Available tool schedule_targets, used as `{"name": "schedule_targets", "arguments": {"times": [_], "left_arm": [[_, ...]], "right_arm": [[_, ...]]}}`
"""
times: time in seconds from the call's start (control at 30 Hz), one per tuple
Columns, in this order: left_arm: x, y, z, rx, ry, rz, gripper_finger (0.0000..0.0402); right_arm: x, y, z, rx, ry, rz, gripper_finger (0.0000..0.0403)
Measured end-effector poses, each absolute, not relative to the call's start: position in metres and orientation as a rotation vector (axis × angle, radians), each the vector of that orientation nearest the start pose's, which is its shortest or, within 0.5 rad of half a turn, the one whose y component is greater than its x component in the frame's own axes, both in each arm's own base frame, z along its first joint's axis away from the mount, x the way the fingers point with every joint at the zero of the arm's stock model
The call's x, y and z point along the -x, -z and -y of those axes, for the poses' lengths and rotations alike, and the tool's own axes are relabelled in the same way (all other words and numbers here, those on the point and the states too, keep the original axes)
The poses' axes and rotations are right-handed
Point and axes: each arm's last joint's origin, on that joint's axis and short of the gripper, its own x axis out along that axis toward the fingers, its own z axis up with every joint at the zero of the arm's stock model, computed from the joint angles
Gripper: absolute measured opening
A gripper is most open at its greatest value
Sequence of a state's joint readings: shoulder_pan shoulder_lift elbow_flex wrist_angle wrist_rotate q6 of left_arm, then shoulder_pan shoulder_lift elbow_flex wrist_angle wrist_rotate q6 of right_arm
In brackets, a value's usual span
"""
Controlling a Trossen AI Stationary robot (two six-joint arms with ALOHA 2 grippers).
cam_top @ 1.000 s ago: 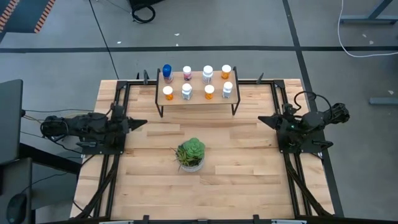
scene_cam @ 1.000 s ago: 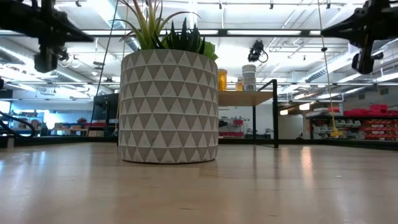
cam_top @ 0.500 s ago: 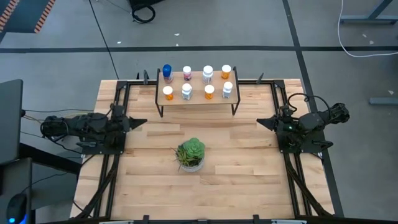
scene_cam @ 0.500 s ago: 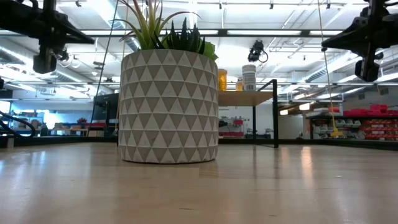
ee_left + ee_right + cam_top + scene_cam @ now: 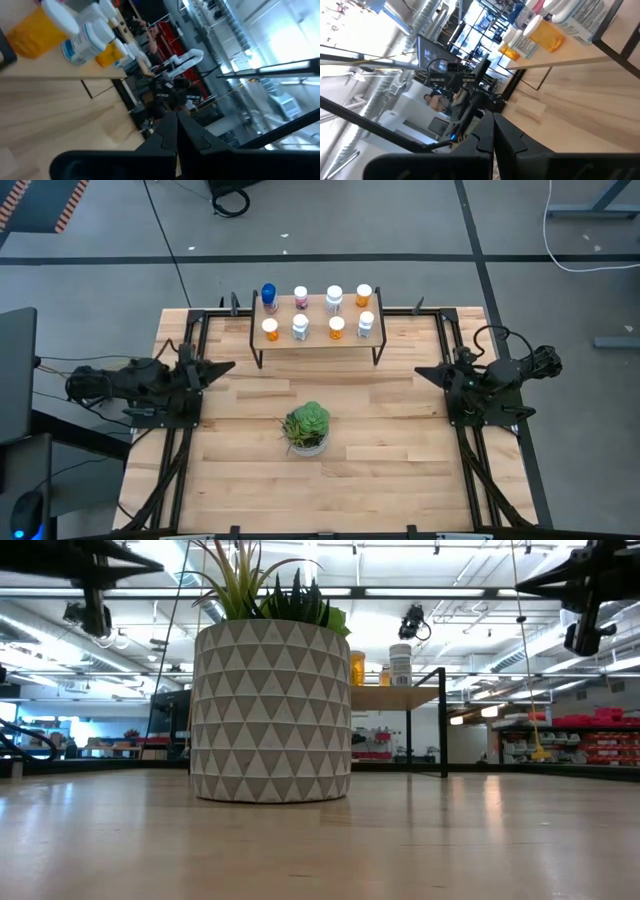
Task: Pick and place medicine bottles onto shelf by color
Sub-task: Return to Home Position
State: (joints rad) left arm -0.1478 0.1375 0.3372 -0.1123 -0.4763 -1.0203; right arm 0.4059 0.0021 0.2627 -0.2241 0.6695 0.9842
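While the left gripper (image 5: 222,368) and right gripper (image 5: 425,372) sit tucked at either side of the table (image 5: 380,480), the high view has all eight bottles (image 5: 300,327) upright on the shelf (image 5: 317,313), well apart from both, with the plant (image 5: 306,428) out front. Low view: pot (image 5: 272,710) up close, shelf behind it, nothing near it. Left wrist view: fingers pressed together, nothing held. Right wrist view: same story. The danger now? A careless swing toward the shelf could jolt it and topple the edge bottles, and the blue one (image 5: 268,294) at the corner would likely go first.
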Motion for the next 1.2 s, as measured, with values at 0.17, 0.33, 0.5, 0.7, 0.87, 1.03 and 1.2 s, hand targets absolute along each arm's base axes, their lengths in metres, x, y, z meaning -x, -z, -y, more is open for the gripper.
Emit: {"name": "schedule_targets", "arguments": {"times": [0.17, 0.33, 0.5, 0.7, 0.87, 1.03, 1.2], "left_arm": [[-0.100, -0.203, 0.003, 1.148, -0.174, 0.338, 0.0002], [-0.100, -0.202, 0.003, 1.111, -0.137, 0.412, 0.0002], [-0.098, -0.206, 0.003, 1.081, -0.125, 0.427, 0.0001], [-0.100, -0.194, 0.003, 1.131, -0.117, 0.395, 0.0002], [-0.102, -0.188, 0.004, 1.142, -0.131, 0.330, 0.0003], [-0.103, -0.184, 0.002, 1.176, -0.146, 0.305, 0.0002], [-0.104, -0.183, -0.001, 1.190, -0.134, 0.291, 0.0002]], "right_arm": [[-0.069, -0.229, -0.011, -1.011, 0.201, 0.150, 0.0008], [-0.071, -0.234, -0.012, -1.051, 0.137, 0.221, 0.0008], [-0.080, -0.214, -0.017, -1.098, 0.074, 0.225, 0.0008], [-0.088, -0.192, -0.021, -1.151, 0.036, 0.273, 0.0008], [-0.089, -0.189, -0.021, -1.148, 0.038, 0.266, 0.0008], [-0.090, -0.185, -0.020, -1.154, 0.062, 0.234, 0.0008], [-0.093, -0.183, -0.014, -1.154, 0.045, 0.210, 0.0006]]}}
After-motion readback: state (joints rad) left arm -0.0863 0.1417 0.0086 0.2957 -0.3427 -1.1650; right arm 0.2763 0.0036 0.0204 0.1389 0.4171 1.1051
